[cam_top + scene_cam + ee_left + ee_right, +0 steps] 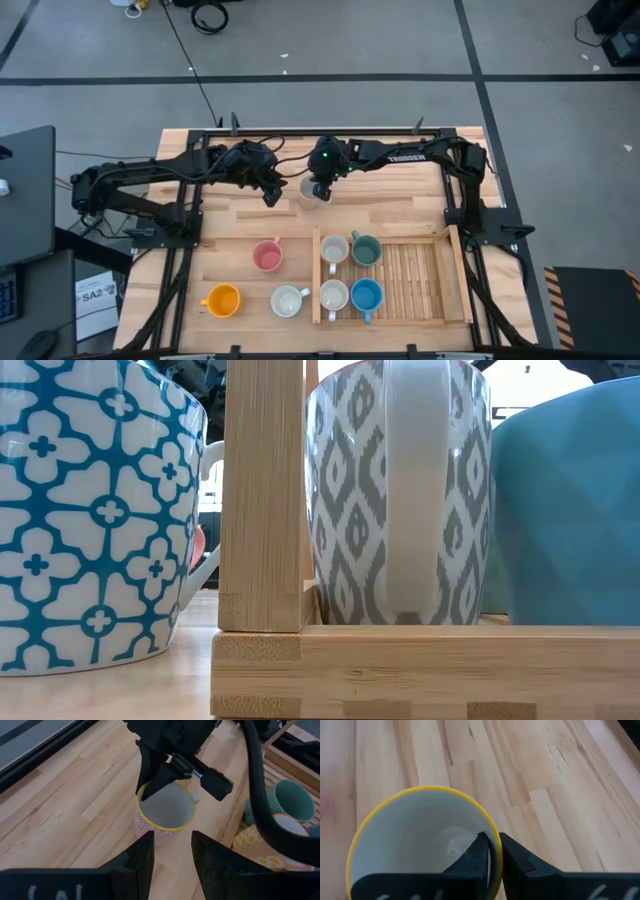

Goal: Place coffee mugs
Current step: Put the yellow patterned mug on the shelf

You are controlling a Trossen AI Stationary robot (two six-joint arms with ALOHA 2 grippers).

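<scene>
A white mug with a yellow rim (310,186) stands upright at the table's far middle; it also shows in the left wrist view (165,815) and the right wrist view (420,845). My right gripper (493,851) is shut on its rim and shows in the high view (322,190). My left gripper (172,852) is open and empty, just left of the mug (272,194). Four mugs stand in the wooden tray (400,275): a white one (335,248), a green one (366,248), a white one (333,295) and a blue one (366,295). My right gripper pinches the mug's wall at the yellow rim (495,837), one finger (477,852) inside the mug and one (517,857) outside. The fingers come from above, pointing down. The mug is upright; whether its base is on the table or just above it, I cannot tell.
A pink mug (267,256), an orange mug (222,300) and a white mug (288,300) stand on the table left of the tray. The low view shows the blue-patterned white mug (90,510), the tray's frame (260,650) and a grey-patterned mug (400,490) close up.
</scene>
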